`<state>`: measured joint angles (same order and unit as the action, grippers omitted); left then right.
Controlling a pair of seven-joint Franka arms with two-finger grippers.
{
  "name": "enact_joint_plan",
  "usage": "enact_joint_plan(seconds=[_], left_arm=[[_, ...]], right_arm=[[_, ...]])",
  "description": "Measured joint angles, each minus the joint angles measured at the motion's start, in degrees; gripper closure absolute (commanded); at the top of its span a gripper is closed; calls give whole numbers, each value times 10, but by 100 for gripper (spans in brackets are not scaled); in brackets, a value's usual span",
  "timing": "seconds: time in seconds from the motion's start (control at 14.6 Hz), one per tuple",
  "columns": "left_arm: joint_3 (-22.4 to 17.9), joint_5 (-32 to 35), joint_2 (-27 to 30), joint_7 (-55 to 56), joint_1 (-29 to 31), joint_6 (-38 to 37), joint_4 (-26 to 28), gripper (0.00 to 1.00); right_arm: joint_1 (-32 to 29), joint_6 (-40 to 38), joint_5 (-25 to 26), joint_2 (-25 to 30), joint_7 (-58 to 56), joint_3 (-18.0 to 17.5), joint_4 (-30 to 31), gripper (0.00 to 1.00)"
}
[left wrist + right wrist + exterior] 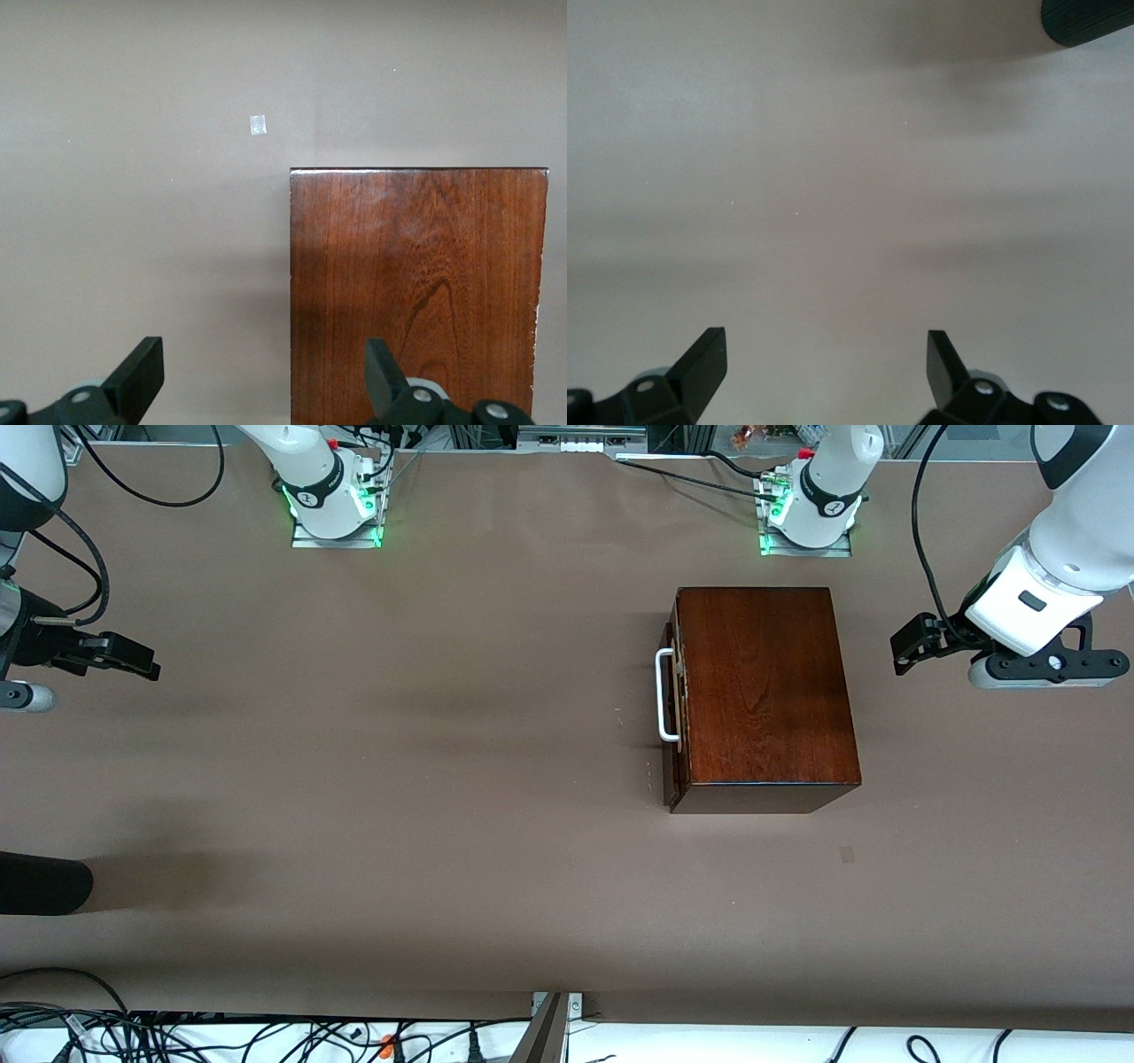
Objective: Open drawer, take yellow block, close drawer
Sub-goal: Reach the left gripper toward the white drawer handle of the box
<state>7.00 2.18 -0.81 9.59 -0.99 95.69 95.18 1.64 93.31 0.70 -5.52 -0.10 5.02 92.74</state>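
Observation:
The mahogany box (764, 689) stands on the table near the left arm's base. Its drawer front (677, 700) with the white bar handle (664, 695) faces the right arm's end of the table and looks pushed in. The yellow block is hidden. My left gripper (912, 646) is open and empty, up in the air over the table beside the box, on the side away from the handle. Its wrist view shows its open gripper (263, 376) and the box top (416, 292). My right gripper (133, 662) is open and empty over bare table at the right arm's end; it also shows in the right wrist view (827, 367).
A black rounded object (44, 881) pokes in at the table's edge at the right arm's end, nearer to the front camera than the right gripper; it also shows in the right wrist view (1090, 22). A small pale patch (846, 855) marks the table.

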Motion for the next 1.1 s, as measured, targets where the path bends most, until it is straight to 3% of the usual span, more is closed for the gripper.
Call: enact_joint_plan(seconds=[0.55,0.89,1.1], left_arm=[[2,0,0,0,0,-5,-1,0],[18,-1,-2,0,-7,-60,-3,0],[29,-2,-32,0,-29,-62,-8,0]], right_arm=[[0,0,0,2,-1,0,0,0],[0,-1,0,2,-2,0,0,0],[0,-1,0,2,-3,0,0,0]])
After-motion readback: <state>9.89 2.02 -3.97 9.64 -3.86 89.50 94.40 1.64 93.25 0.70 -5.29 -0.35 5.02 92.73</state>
